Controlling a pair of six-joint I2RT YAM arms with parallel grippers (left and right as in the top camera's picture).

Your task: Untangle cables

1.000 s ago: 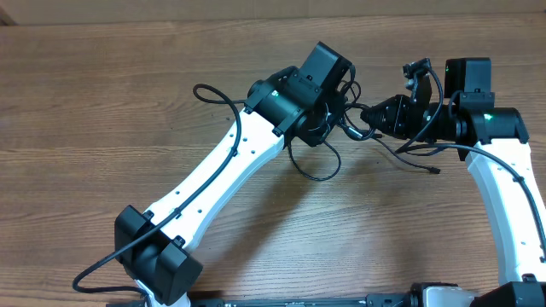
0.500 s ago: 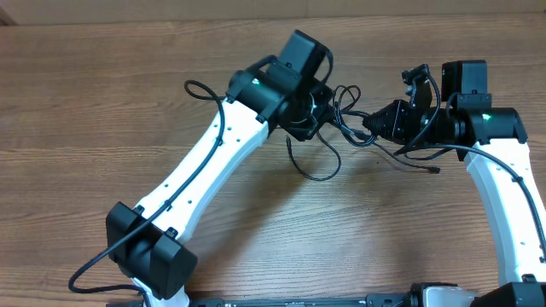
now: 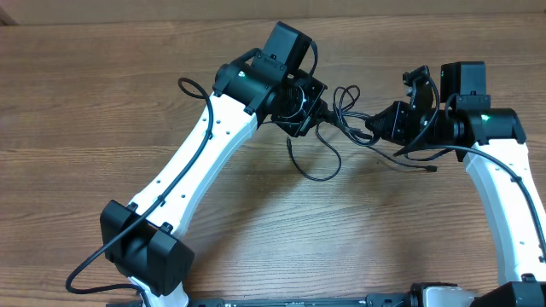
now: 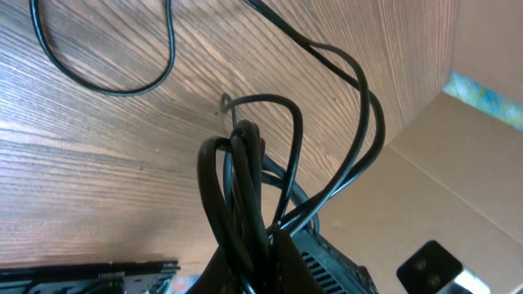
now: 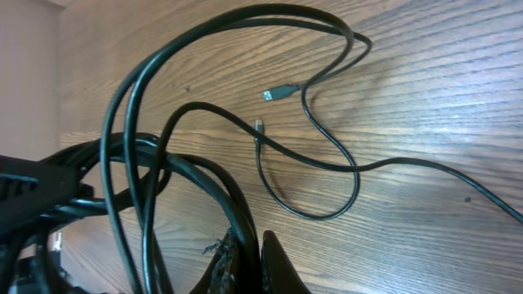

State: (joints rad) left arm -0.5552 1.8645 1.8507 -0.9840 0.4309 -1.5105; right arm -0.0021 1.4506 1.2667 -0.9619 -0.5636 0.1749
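Tangle of thin black cables [image 3: 345, 109], glossy and round in section, hanging as a knot of loops between the two grippers above the table [image 3: 85, 94]. The table is brown wood laminate with long straight grain.

Left gripper [image 3: 312, 109] sits on the left arm's side of the knot, fingers pinched together on several strands. From the left wrist, the cords [image 4: 245, 171] fold over each other in tight hairpin bends and run down into the closed black fingers [image 4: 278, 257].

Right gripper [image 3: 375, 126] sits on the opposite side of the knot, fingers likewise clamped on cord. From the right wrist, wide oval loops [image 5: 147, 139] sweep up and away from the squeezed fingertips [image 5: 274, 265].

Below the knot, one slack strand [image 3: 317, 169] droops onto the wood and lies there in a rounded U.

Silvery plug [image 5: 279, 93], small and flat-ended, rests on the table beyond the knot. A second, darker tip [image 5: 260, 124] lies just beside it, too small to make out.

Both arms are smooth white shells with matte black joints.
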